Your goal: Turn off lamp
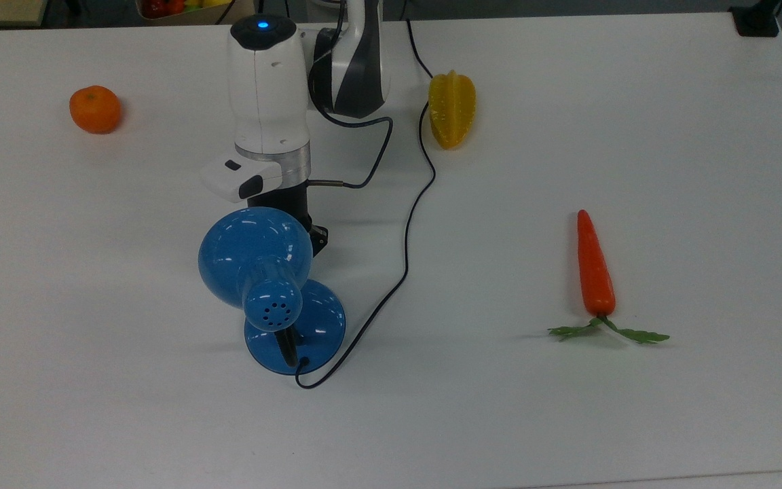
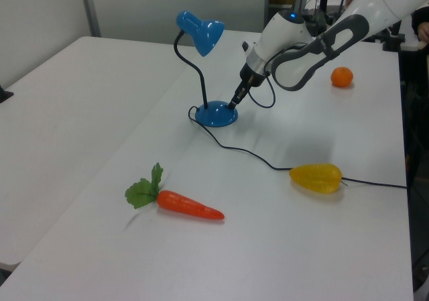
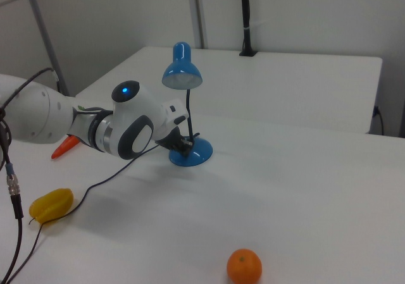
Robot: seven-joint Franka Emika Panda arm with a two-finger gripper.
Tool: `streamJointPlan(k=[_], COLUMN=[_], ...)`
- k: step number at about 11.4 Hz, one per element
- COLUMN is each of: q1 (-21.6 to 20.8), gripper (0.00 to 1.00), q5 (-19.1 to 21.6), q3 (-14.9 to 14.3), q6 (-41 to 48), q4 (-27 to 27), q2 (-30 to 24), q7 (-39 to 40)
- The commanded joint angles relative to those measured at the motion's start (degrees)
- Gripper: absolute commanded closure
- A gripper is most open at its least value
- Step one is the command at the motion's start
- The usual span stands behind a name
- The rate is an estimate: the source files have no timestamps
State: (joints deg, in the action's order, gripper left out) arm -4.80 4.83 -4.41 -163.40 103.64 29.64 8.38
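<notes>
White table carried the lamp, unlit, toward the top view's left of center. Gripper tip rested at the round base's edge; the fingers were closed together. Carrot, orange and yellow fruit lay well apart.

We log a glossy blue lamp with black neck and dark cord; a white-and-grey arm with a blue light on top; an orange tangerine; a yellow starfruit; an orange-red carrot with green leaves; a white table.
</notes>
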Motion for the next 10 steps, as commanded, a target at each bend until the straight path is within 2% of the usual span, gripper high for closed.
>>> streamJointPlan(k=[1, 8, 10], q1=[-0.21, 0.14, 0.23], gripper=[1.0, 1.0, 1.0], q5=[-0.26, -0.35, -0.35], q3=[-0.16, -0.16, -0.25], q6=[-1.04, -0.07, 3.25], q4=[-0.28, 0.86, 0.77], q2=[1.38, 0.07, -0.98], q7=[-0.03, 0.41, 0.5])
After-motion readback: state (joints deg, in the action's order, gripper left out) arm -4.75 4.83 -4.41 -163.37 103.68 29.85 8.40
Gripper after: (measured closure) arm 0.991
